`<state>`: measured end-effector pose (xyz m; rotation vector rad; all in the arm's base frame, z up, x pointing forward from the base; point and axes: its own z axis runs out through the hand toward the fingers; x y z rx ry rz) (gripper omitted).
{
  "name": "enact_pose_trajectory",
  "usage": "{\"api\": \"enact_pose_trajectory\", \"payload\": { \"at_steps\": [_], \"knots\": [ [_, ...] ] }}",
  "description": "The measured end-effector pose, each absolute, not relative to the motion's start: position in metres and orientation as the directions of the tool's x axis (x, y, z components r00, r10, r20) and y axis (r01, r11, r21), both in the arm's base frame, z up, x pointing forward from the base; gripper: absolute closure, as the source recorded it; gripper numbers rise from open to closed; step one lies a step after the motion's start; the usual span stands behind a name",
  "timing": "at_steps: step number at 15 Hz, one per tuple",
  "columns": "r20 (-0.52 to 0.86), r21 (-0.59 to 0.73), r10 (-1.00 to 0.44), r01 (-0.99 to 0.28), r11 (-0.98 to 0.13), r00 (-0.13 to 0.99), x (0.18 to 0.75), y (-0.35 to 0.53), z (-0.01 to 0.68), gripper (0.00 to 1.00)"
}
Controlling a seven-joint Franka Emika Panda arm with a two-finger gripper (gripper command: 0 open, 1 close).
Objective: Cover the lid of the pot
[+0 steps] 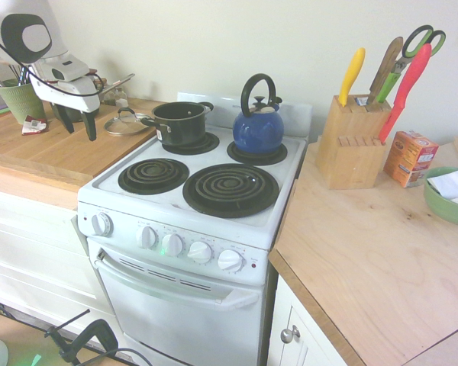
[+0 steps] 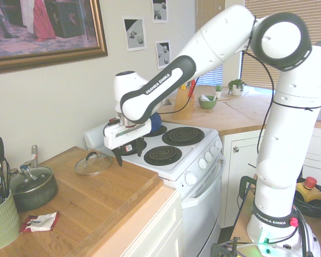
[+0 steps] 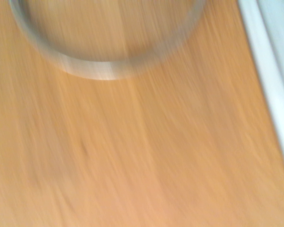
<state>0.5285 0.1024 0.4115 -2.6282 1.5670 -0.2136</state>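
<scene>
One lid (image 2: 93, 162) on wooden counter (image 2: 112, 198), one pot (image 1: 180, 123) on stove (image 1: 214, 206); gripper (image 1: 77, 124) fingers spread, empty

The white arm reaches out, wrist bent down — its gripper (image 1: 79, 124) hangs open, holding nothing.

Lid (image 2: 92, 162) on counter beside uncovered pot (image 1: 180, 122)
</scene>
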Motion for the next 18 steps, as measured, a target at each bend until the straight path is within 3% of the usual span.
{"api": "enact_pose_trajectory", "payload": {
  "at_steps": [9,14,18],
  "knots": [
    [0.079,-0.229,-0.989,-0.963,-0.144,0.129,0.649,0.139,0.410,0.00],
    [0.067,-0.222,-0.996,-0.974,0.048,-0.065,0.674,0.147,0.404,0.00],
    [0.083,-0.225,-0.990,-0.970,0.096,-0.117,0.686,0.145,0.402,0.00]
  ]
}}
